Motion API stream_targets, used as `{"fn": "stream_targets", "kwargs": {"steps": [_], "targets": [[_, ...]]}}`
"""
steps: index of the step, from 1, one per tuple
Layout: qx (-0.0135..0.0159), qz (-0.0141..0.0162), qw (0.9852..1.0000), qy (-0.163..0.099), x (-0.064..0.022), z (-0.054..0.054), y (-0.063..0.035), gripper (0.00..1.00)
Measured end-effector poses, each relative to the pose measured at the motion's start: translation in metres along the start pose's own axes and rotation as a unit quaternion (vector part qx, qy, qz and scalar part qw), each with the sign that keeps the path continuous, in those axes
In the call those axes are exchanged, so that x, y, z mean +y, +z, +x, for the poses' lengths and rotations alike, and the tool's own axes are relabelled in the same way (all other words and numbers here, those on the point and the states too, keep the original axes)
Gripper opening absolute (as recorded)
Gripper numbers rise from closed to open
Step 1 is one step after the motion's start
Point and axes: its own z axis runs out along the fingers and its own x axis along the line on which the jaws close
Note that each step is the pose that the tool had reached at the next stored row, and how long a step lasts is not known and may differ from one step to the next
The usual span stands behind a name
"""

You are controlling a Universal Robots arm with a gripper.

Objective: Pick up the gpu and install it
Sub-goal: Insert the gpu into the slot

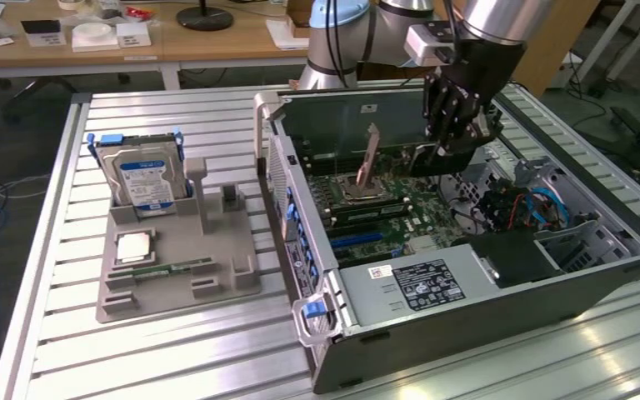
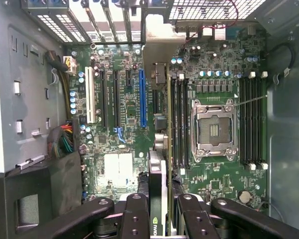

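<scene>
Above the open grey sheet-metal tower case (image 1: 587, 292), the gripper (image 2: 162, 221) has its black, hole-studded fingers (image 2: 134, 219) clamped on the gpu (image 2: 161, 174). The thin card, seen edge-on, has a small green logo on its black face and a pale metal bracket. It stands over the green motherboard (image 2: 119, 107), between the long blue slot (image 2: 142, 97) and the square steel CPU socket (image 2: 212, 127). The print on the case's black sticker (image 1: 420, 283) is too small to read.

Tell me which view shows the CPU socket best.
The wrist view: the CPU socket is seen straight on, empty, its whole metal frame clear. The exterior view shows the socket at a slant, deep inside the open computer case.
</scene>
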Motion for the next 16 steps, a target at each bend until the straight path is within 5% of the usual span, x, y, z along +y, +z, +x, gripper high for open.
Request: {"fn": "stream_targets", "kwargs": {"steps": [16], "targets": [[0.0002,-0.0001,1.0,-0.002,0.0084,0.001,0.0185,0.27]]}}
